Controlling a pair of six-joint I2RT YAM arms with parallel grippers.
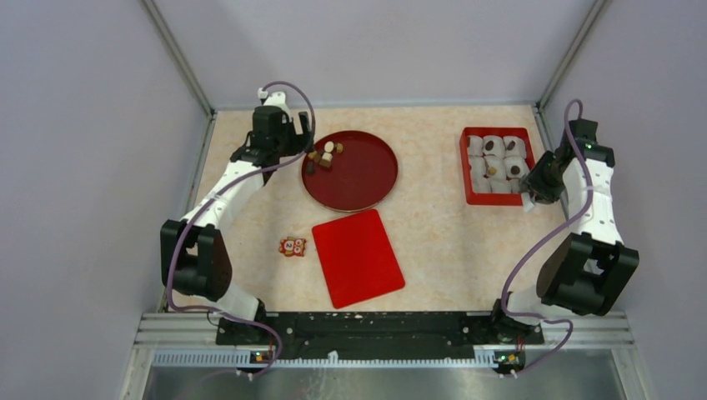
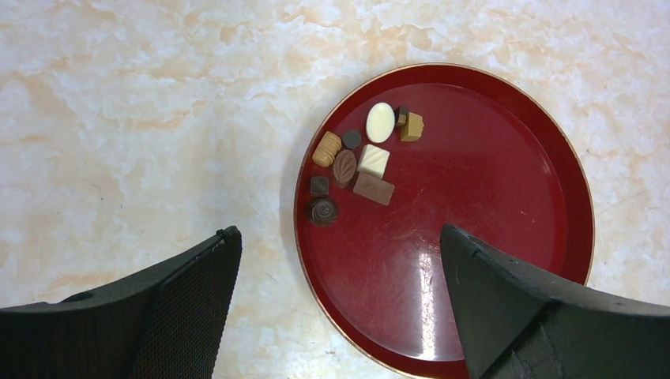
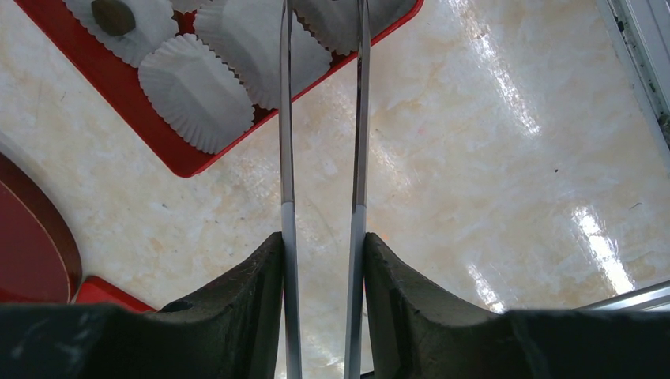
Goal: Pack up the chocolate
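Observation:
Several small chocolates (image 2: 359, 162), dark brown, caramel and white, lie in a cluster at the left of a round dark red plate (image 2: 474, 197); both also show in the top view, chocolates (image 1: 321, 157) and plate (image 1: 358, 179). My left gripper (image 2: 338, 233) is open and empty above the plate's left rim, short of the chocolates. My right gripper (image 3: 321, 237) is shut on metal tweezers (image 3: 284, 118), whose tips run out of view over white paper cups (image 3: 197, 91) in the red box (image 3: 170, 158). Some cups hold a chocolate (image 3: 113, 16).
The red box (image 1: 467, 167) stands at the back right, next to my right gripper (image 1: 534, 187). A flat red lid (image 1: 358, 257) lies at the middle front with a small red-orange packet (image 1: 293, 247) to its left. Grey walls close in both sides.

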